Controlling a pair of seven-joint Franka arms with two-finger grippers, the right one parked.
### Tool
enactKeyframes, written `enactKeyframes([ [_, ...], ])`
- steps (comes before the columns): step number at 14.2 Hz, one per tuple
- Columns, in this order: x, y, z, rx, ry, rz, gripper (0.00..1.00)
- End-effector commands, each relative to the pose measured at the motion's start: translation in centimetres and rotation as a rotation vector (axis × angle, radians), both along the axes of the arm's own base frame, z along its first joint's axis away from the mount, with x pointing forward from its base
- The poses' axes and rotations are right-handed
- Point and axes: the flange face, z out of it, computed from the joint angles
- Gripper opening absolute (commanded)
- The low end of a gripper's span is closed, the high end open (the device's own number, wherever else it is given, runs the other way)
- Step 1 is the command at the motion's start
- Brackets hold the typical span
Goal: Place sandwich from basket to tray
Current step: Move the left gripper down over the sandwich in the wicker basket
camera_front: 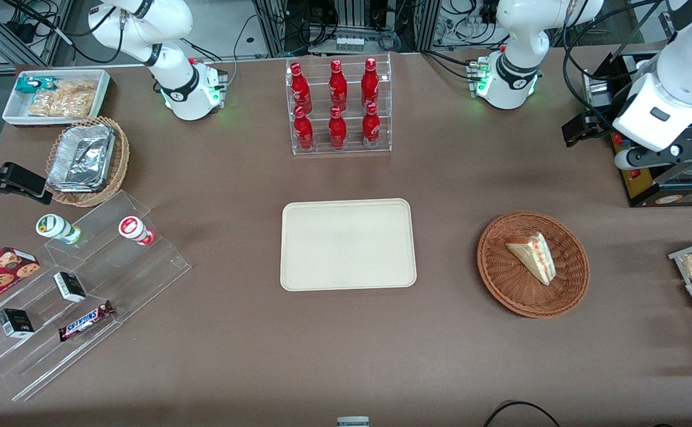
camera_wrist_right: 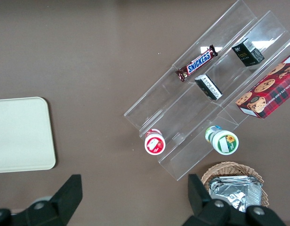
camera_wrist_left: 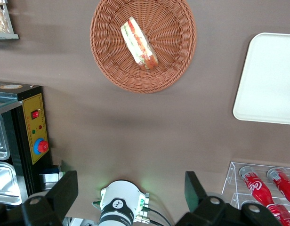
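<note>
Brown bench [camera_front: 215, 332] carries your cream tray [camera_front: 347, 244] and, toward the working arm's end, the wicker basket [camera_front: 565, 296]. Your sandwich [camera_front: 532, 256] lies in it, tip pointing toward the tray, long axis slanting. The wrist view shows your hand [camera_wrist_left: 131, 190] high above, fingers [camera_wrist_left: 65, 190] wide apart, gripping nothing.

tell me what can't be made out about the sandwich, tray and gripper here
- Sandwich in the basket: its underside is hidden in both views.
- Tray: the left wrist view's edge cuts it off; the front view shows it whole.
- Gripper: open, high above the table, farther from the front camera than the basket; cut off by the picture edge.
</note>
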Motion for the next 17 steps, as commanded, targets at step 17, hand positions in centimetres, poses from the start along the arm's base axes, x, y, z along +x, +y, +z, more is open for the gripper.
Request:
enactKeyframes([
  [17, 9.9, 5.7, -28.9, 0.050, 0.100, 0.344, 1.00],
])
